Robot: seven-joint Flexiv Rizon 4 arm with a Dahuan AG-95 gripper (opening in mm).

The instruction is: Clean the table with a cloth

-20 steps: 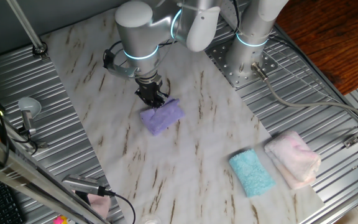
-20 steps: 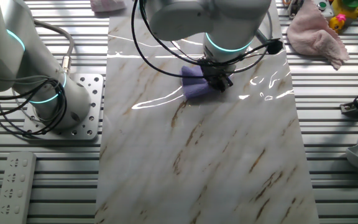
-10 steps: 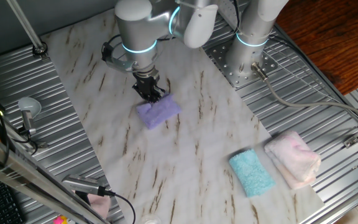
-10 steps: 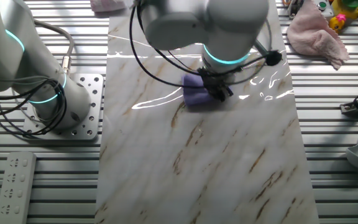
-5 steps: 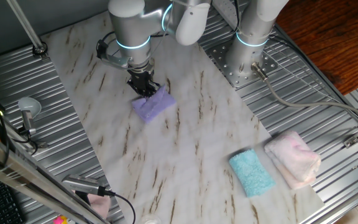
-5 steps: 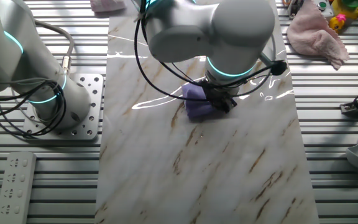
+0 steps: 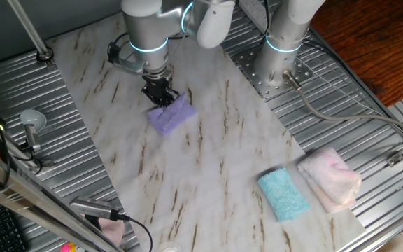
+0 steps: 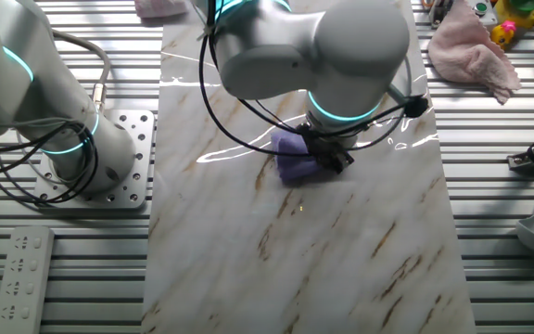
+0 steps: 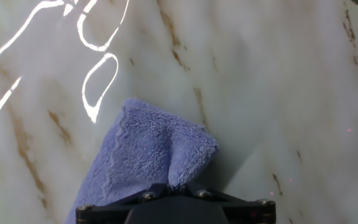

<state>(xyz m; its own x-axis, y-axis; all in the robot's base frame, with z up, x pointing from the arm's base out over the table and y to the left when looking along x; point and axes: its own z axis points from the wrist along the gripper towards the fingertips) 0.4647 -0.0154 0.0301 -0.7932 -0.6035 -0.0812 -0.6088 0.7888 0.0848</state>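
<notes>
The lavender cloth [image 7: 171, 115] lies flat on the white marble-look table [image 7: 215, 161], toward its far end. My gripper [image 7: 161, 99] points straight down and is shut on the cloth's far edge, pressing it to the board. In the other fixed view the cloth [image 8: 292, 156] shows left of the gripper [image 8: 326, 160], partly hidden under the arm. In the hand view the cloth [image 9: 145, 155] spreads out from the gripper [image 9: 173, 188] at the bottom edge, over the table [image 9: 278, 93].
A teal folded cloth [image 7: 283, 194] and a pale pink folded cloth [image 7: 330, 178] lie at the board's near right end. A second arm's base [image 7: 278, 63] stands right of the board. Ribbed metal surface [image 7: 54, 140] surrounds it. A pink rag [image 8: 471, 51] lies on the ribs.
My gripper has dragged the lavender cloth along the board toward its far left end over the last two seconds. The other cloths have not moved.
</notes>
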